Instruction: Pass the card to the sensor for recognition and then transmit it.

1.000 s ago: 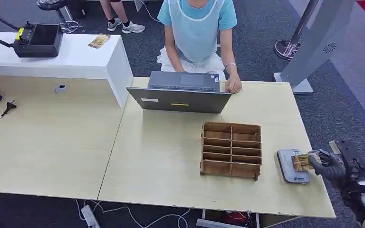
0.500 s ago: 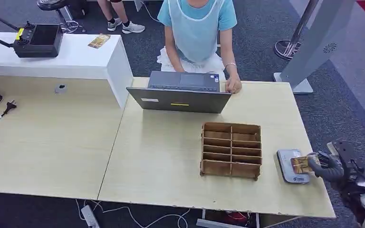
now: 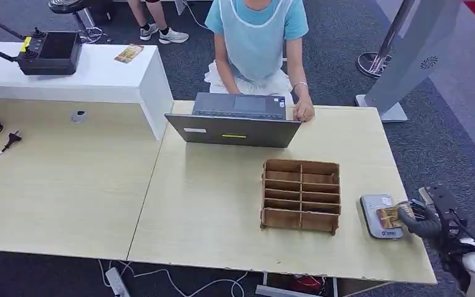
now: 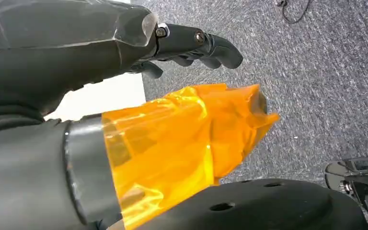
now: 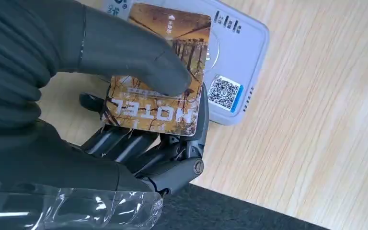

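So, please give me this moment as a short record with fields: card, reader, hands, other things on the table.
card: printed "HOTEL", held over the reader by the right robot hand, card
reader: grey, QR sticker, near the table's right edge
left robot hand: holds nothing, above carpet
rack: wooden, beside the reader
laptop: open, person's hand beside it

In the right wrist view the thumb of the right hand [image 5: 124, 96] covers the middle of the card [image 5: 160, 72], and the card in turn hides much of the sensor [image 5: 235, 57], whose far end is cut off by the picture's edge. The person [image 3: 256, 37] behind the worktop's [image 3: 222, 210] far edge is cut off above the shoulders. The print on the sensor's face is too small to read from the head view.
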Tool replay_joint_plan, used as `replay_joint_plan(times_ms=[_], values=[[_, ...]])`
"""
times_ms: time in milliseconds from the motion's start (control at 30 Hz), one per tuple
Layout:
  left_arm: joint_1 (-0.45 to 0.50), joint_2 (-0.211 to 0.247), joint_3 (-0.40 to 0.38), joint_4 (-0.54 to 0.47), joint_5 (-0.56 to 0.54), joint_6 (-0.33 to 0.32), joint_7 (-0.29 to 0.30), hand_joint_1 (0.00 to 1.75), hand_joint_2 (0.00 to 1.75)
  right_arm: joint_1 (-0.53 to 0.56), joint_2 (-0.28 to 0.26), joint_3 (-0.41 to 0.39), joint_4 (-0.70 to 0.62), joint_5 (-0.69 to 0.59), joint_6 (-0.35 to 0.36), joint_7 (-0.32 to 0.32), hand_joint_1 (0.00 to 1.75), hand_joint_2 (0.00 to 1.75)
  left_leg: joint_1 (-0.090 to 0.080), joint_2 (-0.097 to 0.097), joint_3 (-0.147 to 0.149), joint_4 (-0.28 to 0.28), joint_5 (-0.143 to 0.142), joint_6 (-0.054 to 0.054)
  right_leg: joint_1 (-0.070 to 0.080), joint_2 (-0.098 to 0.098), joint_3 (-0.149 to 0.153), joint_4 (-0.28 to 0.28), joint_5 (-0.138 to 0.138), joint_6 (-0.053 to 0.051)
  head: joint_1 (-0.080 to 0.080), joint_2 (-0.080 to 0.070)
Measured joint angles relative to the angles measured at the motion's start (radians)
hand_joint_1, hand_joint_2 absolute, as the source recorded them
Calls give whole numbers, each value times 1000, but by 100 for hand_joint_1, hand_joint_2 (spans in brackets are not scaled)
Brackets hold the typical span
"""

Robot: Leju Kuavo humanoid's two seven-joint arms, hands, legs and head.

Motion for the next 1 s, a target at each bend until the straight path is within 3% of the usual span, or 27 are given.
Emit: replay_joint_plan(times_ms=[467, 1000], values=[[0, 0, 0, 0, 0, 0, 6, 0, 0, 2, 16, 0, 0, 31, -22, 8, 175, 175, 0, 0, 0, 0, 0, 0, 0, 0, 0, 0, 0, 0, 0, 0], [0, 0, 0, 0, 7, 1, 6, 0, 0, 0, -4, -10, -45, 7, 29, 7, 175, 175, 0, 0, 0, 0, 0, 0, 0, 0, 0, 0, 0, 0, 0, 0]])
